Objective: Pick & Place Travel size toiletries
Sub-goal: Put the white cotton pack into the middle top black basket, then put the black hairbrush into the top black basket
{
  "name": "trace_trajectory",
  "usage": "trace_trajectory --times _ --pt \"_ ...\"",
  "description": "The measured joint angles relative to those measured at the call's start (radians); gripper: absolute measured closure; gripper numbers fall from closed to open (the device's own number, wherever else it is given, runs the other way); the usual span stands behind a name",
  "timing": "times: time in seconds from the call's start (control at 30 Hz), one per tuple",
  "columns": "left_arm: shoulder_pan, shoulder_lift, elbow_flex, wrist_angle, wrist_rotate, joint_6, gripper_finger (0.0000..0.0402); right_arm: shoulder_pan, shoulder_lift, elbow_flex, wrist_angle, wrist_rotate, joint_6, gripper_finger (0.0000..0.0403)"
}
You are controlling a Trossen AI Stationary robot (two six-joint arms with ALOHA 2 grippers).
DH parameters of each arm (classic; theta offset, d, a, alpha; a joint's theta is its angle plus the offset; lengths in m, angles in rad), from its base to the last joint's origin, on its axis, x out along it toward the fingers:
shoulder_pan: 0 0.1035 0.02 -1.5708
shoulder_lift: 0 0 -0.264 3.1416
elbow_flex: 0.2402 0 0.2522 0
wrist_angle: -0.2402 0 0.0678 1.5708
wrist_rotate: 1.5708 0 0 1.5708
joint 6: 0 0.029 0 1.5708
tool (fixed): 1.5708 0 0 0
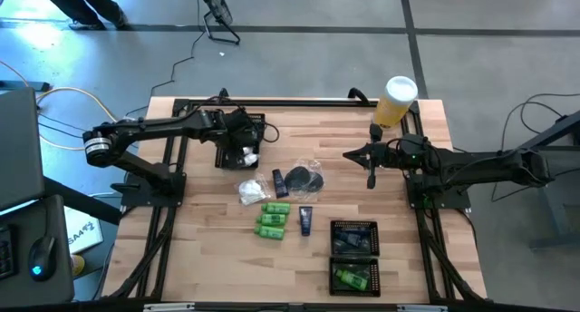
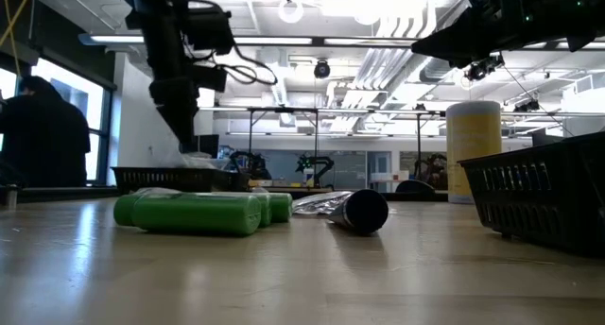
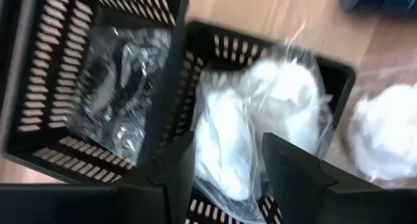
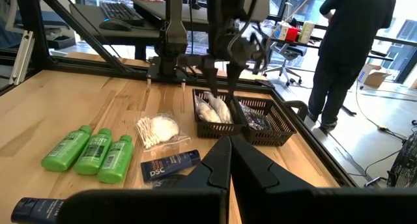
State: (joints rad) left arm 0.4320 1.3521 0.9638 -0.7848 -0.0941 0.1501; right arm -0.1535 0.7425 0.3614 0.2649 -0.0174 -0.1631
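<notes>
Your left gripper (image 3: 228, 168) hangs part-open around the white crinkly packet (image 3: 225, 142) in the black mesh tray (image 3: 339, 74); it looks light, soft and slippery, so pinch its bunched middle.

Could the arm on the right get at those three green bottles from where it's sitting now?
Probably yes. The right gripper hangs shut above bare table, and the green bottles lie in the open. Only a dark tube and round dark cases are near the path, and both lie flat.
</notes>
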Motion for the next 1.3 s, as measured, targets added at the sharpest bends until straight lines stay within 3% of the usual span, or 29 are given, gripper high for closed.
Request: trace_trajectory --times 0.27,0.57,1.07,1.3 --pt "0.0 -0.001 0.123 -0.025 -0.001 0.002 0.023 0.0 0.0 0.0 0.0 0.0 0.0 0.0401" --pt "-0.016 -0.001 0.14 0.002 -0.012 0.064 0.0234 0.0 0.0 0.0 0.0 0.0 0.0 0.0401" --pt "-0.319 -0.009 0.104 0.401 -0.096 0.214 0.0388 0.0 0.0 0.0 0.0 0.0 0.0 0.0401" --pt "-0.453 -0.009 0.104 0.568 -0.209 0.367 0.0395 0.0 0.0 0.0 0.0 -0.003 0.0 0.0401"
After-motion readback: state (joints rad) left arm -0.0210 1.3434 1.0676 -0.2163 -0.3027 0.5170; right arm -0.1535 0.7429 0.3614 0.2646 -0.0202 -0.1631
